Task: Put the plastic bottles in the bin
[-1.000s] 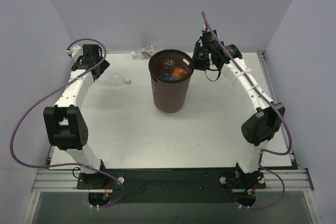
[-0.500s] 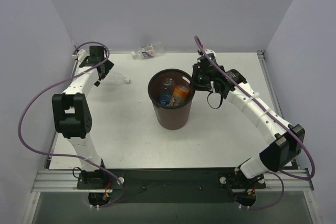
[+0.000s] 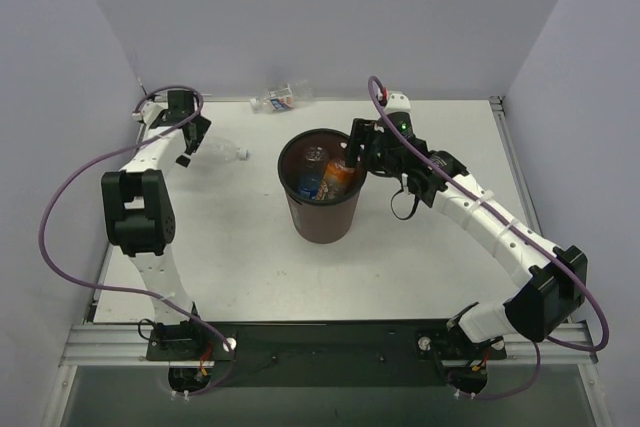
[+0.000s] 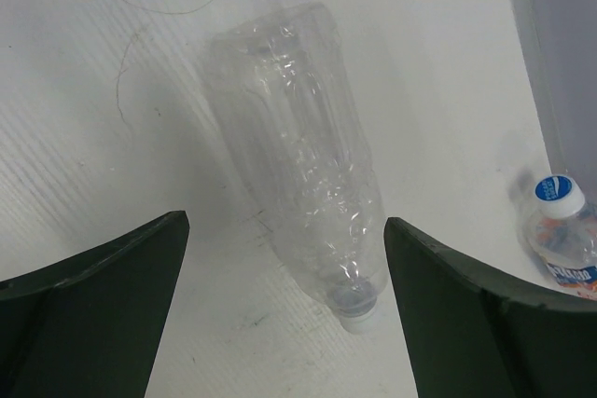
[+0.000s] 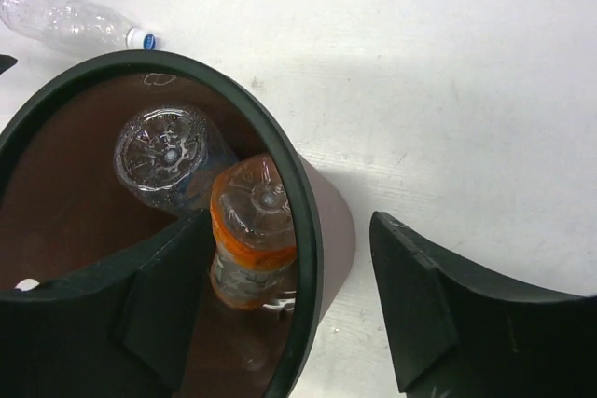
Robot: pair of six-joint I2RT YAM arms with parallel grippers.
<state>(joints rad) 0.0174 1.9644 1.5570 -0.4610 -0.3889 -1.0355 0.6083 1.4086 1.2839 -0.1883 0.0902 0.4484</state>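
The brown bin [image 3: 322, 217] stands mid-table. It holds an orange bottle [image 3: 340, 175] and a blue-labelled bottle [image 3: 309, 183], both bottom up. My right gripper [image 3: 356, 152] is open and straddles the bin's right rim: in the right wrist view one finger is inside the bin [image 5: 336, 221] beside the orange bottle [image 5: 252, 230], the other outside, clear of the wall. A clear bottle [image 3: 222, 151] lies at the left. My left gripper [image 4: 284, 230] hangs open over this clear bottle [image 4: 298, 165], whose white cap points at the gap between the fingers.
A further bottle [image 3: 280, 99] with a white cap and printed label lies by the back wall, and shows at the right edge [image 4: 560, 230] of the left wrist view. Both arms reach toward the back half of the table; purple cables loop off them.
The bin slid toward the near side with my right gripper shut on its rim; that gripper has now opened. My left arm came down over the clear bottle.
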